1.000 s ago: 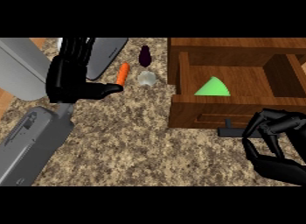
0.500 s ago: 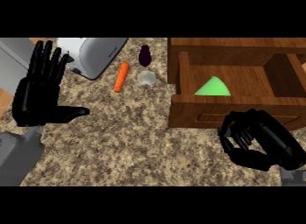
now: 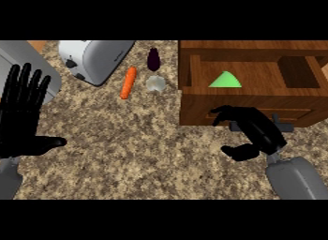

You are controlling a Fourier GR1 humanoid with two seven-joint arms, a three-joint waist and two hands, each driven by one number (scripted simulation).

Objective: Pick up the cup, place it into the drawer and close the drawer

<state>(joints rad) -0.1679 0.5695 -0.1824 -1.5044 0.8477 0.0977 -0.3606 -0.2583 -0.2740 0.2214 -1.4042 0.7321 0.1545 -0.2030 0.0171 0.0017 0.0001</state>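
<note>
Now we see our left hand [image 3: 18, 124] at the left edge of the frame, flat and released, fingers straight up and thumb sticking out to the side. It holds nothing.

Our right hand [image 3: 253, 131] is in the lower right part of the frame, right at the front wall of the wooden drawer [image 3: 253, 101]. Its fingers are bent in a loose curl near the dark handle [image 3: 283, 125], but we cannot tell if they really grip it. The drawer is pulled out and open on top. A green cone shape [image 3: 226, 80] lies inside it, near the left wall.

The cup [image 3: 156, 83] is the green cone shape in the drawer. A small pale grey thing sits on the speckled counter [image 3: 132, 150] in the upper middle of the frame, just left of the drawer's left edge. An orange carrot [image 3: 128, 83] lies just beside the pale grey thing on its left. A dark purple eggplant [image 3: 153, 58] stands just above the pale grey thing. A silver toaster [image 3: 94, 58] sits near the top edge, upper left.

The middle and lower part of the counter, between our two hands, is wide bare stone with lots of room to move.
</note>
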